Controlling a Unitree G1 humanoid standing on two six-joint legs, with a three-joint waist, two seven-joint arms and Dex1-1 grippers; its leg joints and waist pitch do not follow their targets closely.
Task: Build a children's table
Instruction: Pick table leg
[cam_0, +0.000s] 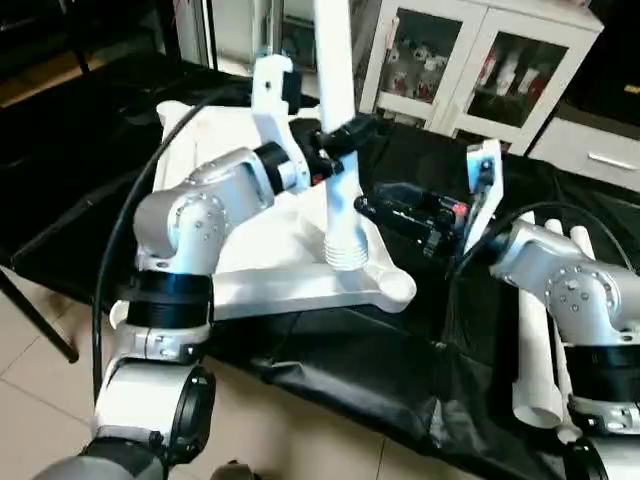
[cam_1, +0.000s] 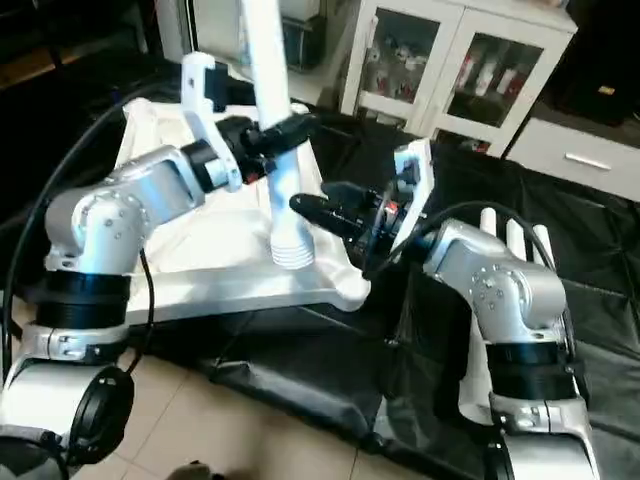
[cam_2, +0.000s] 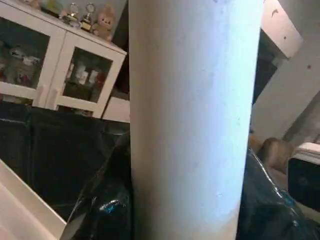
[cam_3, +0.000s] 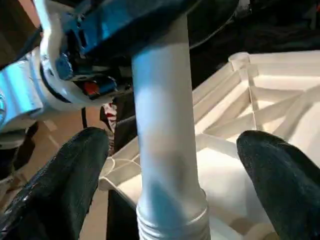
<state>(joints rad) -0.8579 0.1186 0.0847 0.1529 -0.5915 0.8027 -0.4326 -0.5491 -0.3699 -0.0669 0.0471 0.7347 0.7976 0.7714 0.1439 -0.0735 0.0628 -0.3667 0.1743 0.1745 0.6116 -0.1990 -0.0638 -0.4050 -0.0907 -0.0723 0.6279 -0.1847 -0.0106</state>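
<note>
Holding the leg (cam_0: 337, 120) upright with the left gripper (cam_0: 335, 140) clamped on it keeps it square over the tabletop's (cam_0: 270, 270) near-corner socket, while the right gripper (cam_1: 320, 210) stands wide beside it.

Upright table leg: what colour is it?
White; the leg shows best in the left eye view.

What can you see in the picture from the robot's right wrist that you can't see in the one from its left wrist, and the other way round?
Right wrist view: the tabletop lying underside up, its ribs crossing, the leg's ridged lower end at a corner, the right pincer's two black fingers standing open either side of the leg without touching it, and the left pincer gripping higher up.

Left wrist view: a white cabinet with glass doors and small figures on top, beyond the black cover.

Both: the same upright white leg, seen close.
</note>
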